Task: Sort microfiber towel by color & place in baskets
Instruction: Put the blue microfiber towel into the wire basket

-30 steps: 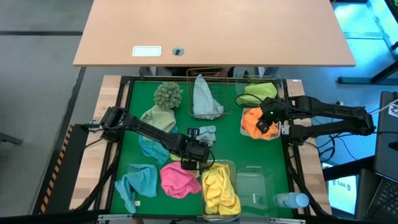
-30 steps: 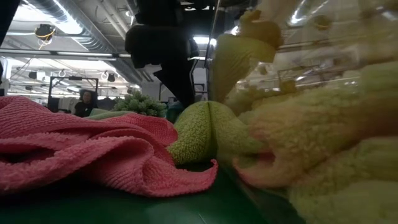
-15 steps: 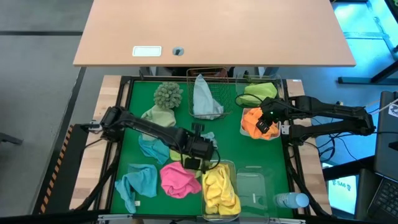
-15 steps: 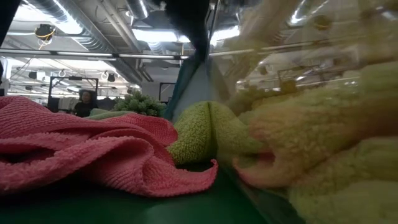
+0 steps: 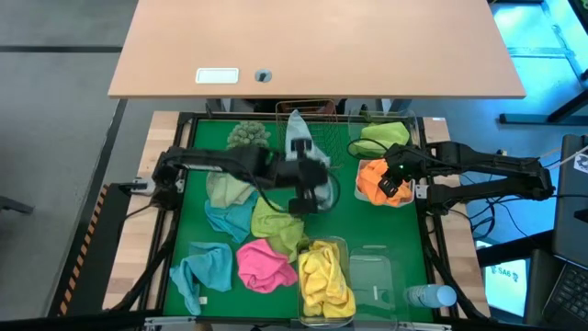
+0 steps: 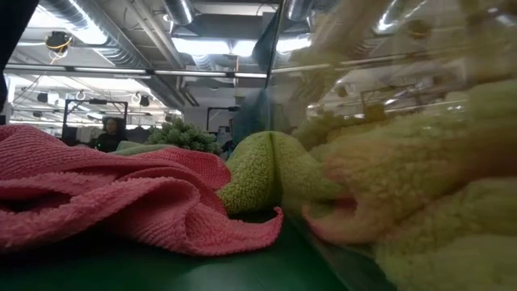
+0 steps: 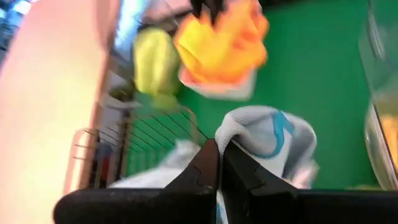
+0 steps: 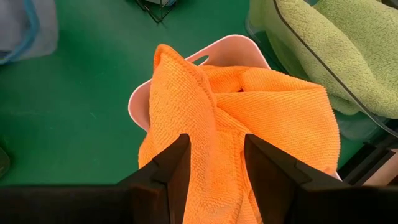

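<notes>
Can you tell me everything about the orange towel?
The orange towel is a soft, ribbed microfiber cloth, bright orange, crumpled into folds. It sits heaped in a pale pink basket on the green mat, spilling over the rim. The right claw hangs open just above it. A tub holding a lime green towel stands beside it.

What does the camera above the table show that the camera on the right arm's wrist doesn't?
Only the high view shows the left gripper, jaws shut on a pale grey-blue towel beside the copper wire basket. It also shows the pink towel, the teal towel and the yellow towels in a clear tub.

Only the right wrist view shows the right gripper close up, jaws open over the cloth.

Both show the orange towel in its pale pink basket and the lime green towel next to it.
</notes>
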You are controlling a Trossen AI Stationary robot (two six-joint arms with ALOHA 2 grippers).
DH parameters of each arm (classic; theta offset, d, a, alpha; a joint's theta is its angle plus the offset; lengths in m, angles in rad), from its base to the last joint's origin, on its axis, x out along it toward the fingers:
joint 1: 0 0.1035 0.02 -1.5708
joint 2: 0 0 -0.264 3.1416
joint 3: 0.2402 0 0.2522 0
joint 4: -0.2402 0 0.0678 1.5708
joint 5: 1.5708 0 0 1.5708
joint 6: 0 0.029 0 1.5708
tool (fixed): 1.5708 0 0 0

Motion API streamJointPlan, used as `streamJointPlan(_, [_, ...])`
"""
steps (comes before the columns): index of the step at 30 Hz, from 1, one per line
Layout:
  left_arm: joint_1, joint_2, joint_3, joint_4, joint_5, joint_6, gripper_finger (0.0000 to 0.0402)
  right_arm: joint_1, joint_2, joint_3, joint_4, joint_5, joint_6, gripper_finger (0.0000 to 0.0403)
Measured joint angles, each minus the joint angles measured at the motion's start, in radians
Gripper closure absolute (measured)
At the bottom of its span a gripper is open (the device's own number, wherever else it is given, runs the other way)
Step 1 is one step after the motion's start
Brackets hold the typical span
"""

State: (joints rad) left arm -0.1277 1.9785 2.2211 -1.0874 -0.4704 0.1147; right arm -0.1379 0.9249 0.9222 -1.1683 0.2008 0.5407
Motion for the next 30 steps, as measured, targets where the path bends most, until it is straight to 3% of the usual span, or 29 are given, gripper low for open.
streamJointPlan(5, [0.066,-0.006,0.138,0.021,-0.022,0.025,0.0401,0.000,0.000,0.000,0.000,0.000,0.000,0.0253])
streamJointPlan(20, [0.282,-0.193,0.121,0.363,-0.011,0.048,0.0401,0.000,0.000,0.000,0.034,0.007,0.000,0.0253])
streamJointPlan(30, [0.407,-0.180,0.055,0.364,0.117,-0.027,0.0401,0.000,0.000,0.000,0.051,0.008,0.000,0.0253])
